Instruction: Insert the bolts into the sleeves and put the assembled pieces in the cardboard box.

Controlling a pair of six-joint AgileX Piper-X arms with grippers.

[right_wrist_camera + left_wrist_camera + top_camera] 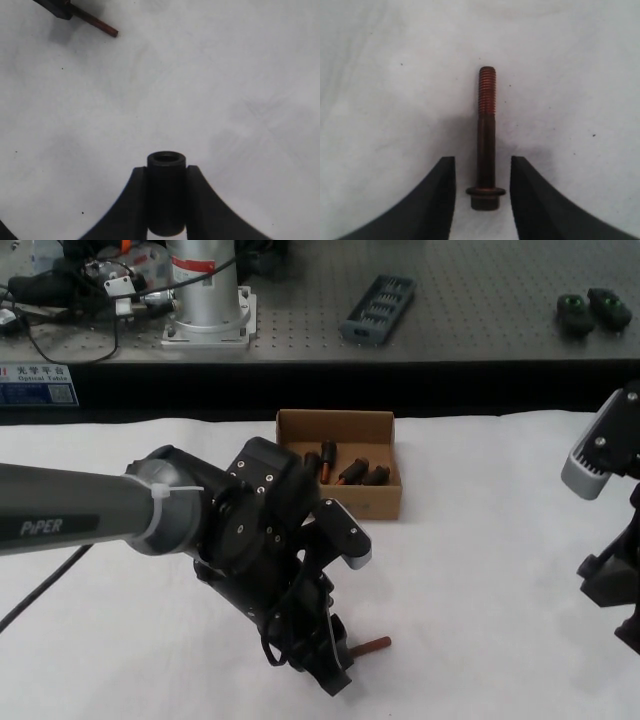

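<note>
Bolt between the black left gripper fingers is showing copper-brown, with the threads at the far end glowing brighter orange and the head going darker brown. Sleeve in the black right gripper is reading matte black. Cloth under both is showing plain white with a few dark specks. Cardboard box beyond the left gripper is showing tan. Left arm is showing grey with a black wrist and a white tie. Bench is showing grey with a dotted grid.

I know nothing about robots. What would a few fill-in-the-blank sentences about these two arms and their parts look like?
1. The left end effector is ____, with the bolt lying between its fingers.
2. The right end effector is shut on the black ____.
3. Several finished pieces lie inside the cardboard ____.

Missing words: open; sleeve; box.
</note>
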